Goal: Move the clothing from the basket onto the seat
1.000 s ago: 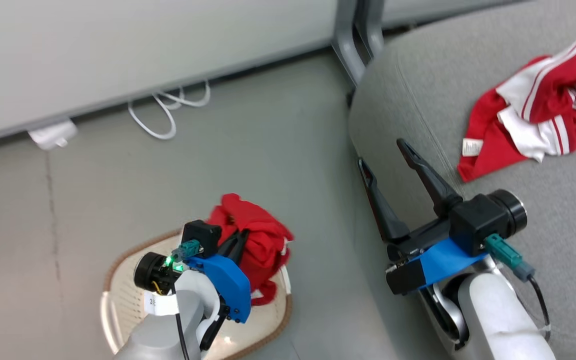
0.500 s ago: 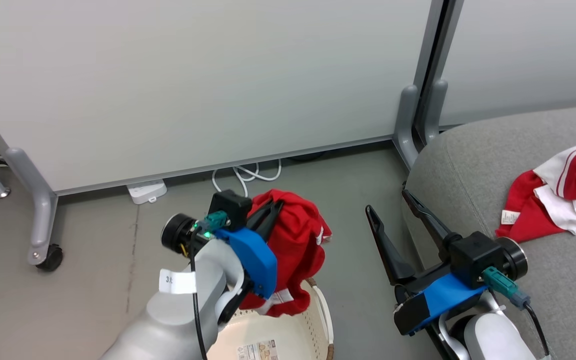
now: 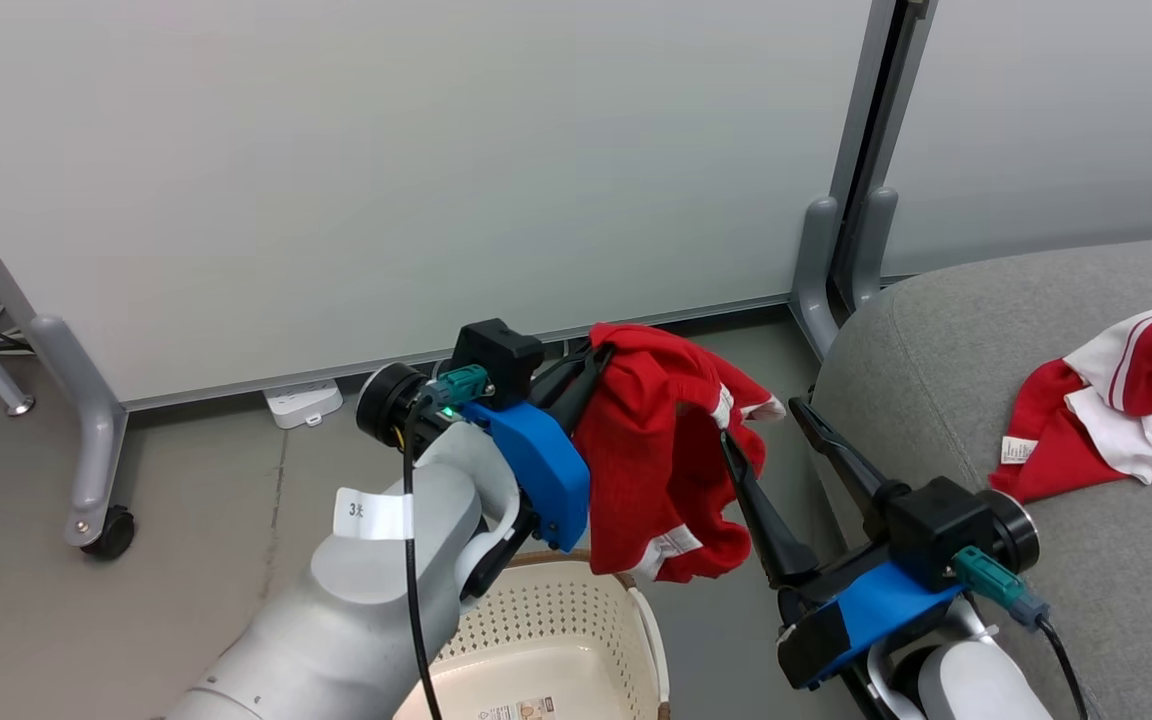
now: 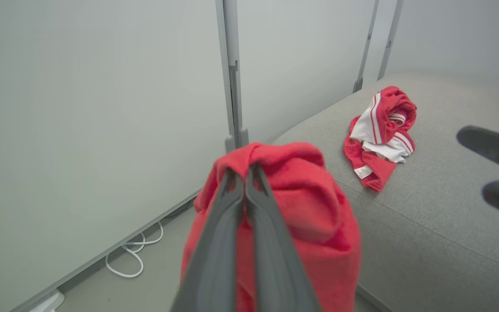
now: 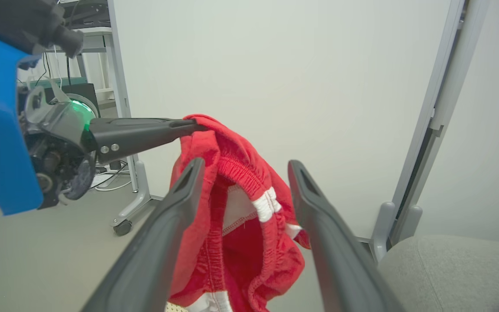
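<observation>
- Two left gripper fingers are clenched on a red garment, which hangs above the basket.
- Right gripper fingers are spread wide beside it; can't tell if they touch.
- Second garment is on the seat, cut off at the edge.

L gripper up, garment clear of basket, nearer seat

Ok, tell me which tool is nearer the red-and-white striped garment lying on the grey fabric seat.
Right. The right tool hangs open beside the grey seat's edge, short of the striped garment; the left tool is farther off, shut on the other red garment.
</observation>
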Available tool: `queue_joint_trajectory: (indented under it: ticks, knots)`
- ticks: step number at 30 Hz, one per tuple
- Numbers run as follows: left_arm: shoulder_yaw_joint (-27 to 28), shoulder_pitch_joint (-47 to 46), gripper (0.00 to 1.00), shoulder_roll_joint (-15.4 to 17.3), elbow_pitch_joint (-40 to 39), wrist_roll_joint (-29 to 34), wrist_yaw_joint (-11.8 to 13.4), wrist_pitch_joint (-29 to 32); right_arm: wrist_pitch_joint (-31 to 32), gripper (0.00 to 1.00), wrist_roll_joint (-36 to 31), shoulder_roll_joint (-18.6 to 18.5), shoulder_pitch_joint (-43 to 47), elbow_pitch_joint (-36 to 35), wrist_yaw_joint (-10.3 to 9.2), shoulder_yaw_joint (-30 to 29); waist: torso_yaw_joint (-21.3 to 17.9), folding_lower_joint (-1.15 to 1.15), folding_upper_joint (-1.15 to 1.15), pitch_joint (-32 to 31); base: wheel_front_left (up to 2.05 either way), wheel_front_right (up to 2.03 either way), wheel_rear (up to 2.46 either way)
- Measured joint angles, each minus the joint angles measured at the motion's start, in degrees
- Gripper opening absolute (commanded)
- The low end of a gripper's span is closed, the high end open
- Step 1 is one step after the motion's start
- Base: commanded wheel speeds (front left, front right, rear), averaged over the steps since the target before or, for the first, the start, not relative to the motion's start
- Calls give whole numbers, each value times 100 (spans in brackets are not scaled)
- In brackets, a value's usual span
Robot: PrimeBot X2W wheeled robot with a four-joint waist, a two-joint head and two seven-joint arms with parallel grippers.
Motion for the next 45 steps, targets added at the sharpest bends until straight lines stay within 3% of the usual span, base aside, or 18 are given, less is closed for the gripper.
queue_joint_trajectory:
  ticks: [11, 27, 28, 29, 45]
  knots:
    - [-142, -24, 0, 20, 4, -138, 0, -3, 178, 100, 171, 0, -47, 445, 0, 494, -93, 1, 0, 94, 0, 0, 0]
    - [-436, -179, 0, -76, -144, -268, 0, -34, -183, 100, 1730, -1, -1712, 2929, 0, 1778, -13, 1, 0, 120, 0, 0, 0]
    - [-449, -184, 0, -80, -151, -270, 0, -40, -211, 31, 1825, 2, -1827, 3077, 0, 1897, -9, 1, 0, 120, 0, 0, 0]
    - [-463, -187, 0, -85, -154, -279, 0, -47, -258, 0, 1849, 2, -1925, 3215, 0, 2007, -4, 1, 0, 117, 0, 0, 0]
    - [-569, -188, 0, -52, -77, -481, 0, -108, -709, 0, 2247, 0, -2502, 4174, 0, 2733, -120, 1, 0, 59, 0, 0, 0]
